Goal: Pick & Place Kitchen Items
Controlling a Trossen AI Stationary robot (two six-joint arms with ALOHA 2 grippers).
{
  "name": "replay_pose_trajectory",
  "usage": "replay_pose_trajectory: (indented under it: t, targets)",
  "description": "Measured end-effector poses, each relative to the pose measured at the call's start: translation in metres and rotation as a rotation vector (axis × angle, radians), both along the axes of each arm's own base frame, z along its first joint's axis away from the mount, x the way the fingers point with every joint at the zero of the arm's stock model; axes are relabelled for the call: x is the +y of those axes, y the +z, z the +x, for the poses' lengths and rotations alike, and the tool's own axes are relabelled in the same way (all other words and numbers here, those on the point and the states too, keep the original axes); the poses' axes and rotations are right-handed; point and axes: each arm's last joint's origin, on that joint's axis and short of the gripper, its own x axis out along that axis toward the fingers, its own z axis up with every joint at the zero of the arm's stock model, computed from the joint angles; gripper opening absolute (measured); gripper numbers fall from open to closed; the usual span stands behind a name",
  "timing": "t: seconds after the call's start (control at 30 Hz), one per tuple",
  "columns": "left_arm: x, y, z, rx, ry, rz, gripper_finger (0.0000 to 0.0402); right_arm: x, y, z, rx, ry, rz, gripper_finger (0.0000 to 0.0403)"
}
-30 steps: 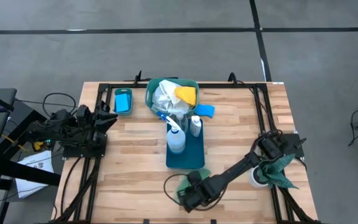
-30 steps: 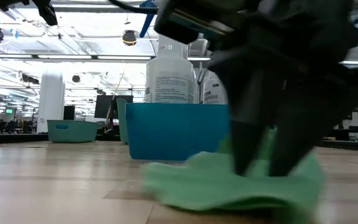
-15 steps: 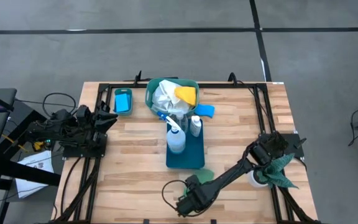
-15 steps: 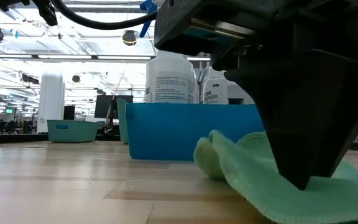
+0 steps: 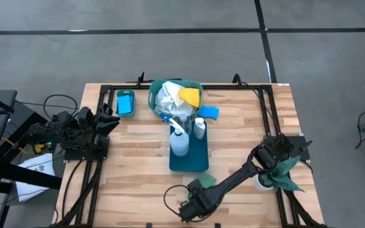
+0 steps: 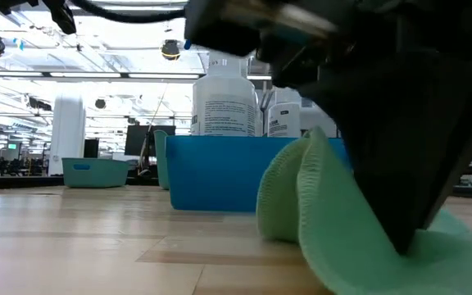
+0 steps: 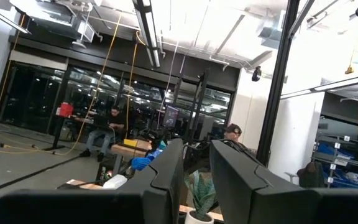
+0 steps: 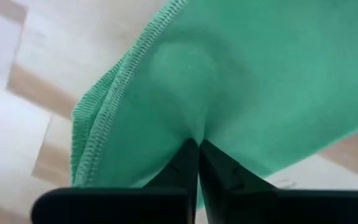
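I see my right gripper (image 8: 197, 144) with its jaws pinching the light-green cloth (image 6: 342, 221) at the bench (image 5: 138, 164) edge, just in front of the blue tray (image 5: 198, 158) holding the spray bottle (image 5: 179, 140). Well beyond the tray's left side, the left gripper (image 5: 109, 119) waits; its jaws stand slightly open.

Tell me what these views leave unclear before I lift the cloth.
- High view: the right pincer hides most of the light-green cloth.
- Low view: the arm blocks the blue bin's right end.
- Green basket: items under the white cloth are hidden.
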Motion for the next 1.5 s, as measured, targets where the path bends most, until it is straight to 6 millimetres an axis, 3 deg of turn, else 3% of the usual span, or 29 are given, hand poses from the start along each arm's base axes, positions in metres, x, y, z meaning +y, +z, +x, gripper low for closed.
replay_pose_trajectory:
  t: [0.17, 0.43, 0.57, 0.77, 1.0, 1.17, 1.5]
  targets:
    - [0.0, 0.0, 0.0, -0.001, -0.01, -0.02, 0.0076, 0.016, 0.017, -0.002, -0.061, 0.001, 0.009, 0.0002]
    - [0.0, 0.0, 0.001, 0.001, -0.022, -0.018, 0.0076, 0.05, 0.073, -0.01, -0.306, -0.053, -0.027, 0.0001]
    - [0.0, -0.001, 0.001, 0.008, -0.026, -0.02, 0.0076, 0.055, 0.101, -0.009, -0.421, -0.012, -0.041, 0.0001]
    - [-0.002, -0.004, 0.003, 0.048, -0.073, -0.048, 0.0076, 0.035, 0.116, 0.002, -0.471, 0.035, -0.091, 0.0]
    - [-0.007, -0.015, 0.012, 0.183, -0.278, -0.142, 0.0076, -0.004, 0.138, 0.025, -0.532, 0.135, -0.183, 0.0]
    - [-0.01, -0.027, 0.019, 0.332, -0.373, -0.213, 0.0076, -0.03, 0.142, 0.039, -0.509, 0.272, -0.243, 0.0]
    - [-0.023, -0.038, 0.033, 0.482, -0.494, -0.157, 0.0088, -0.064, 0.147, 0.062, -0.532, 0.413, -0.289, 0.0]
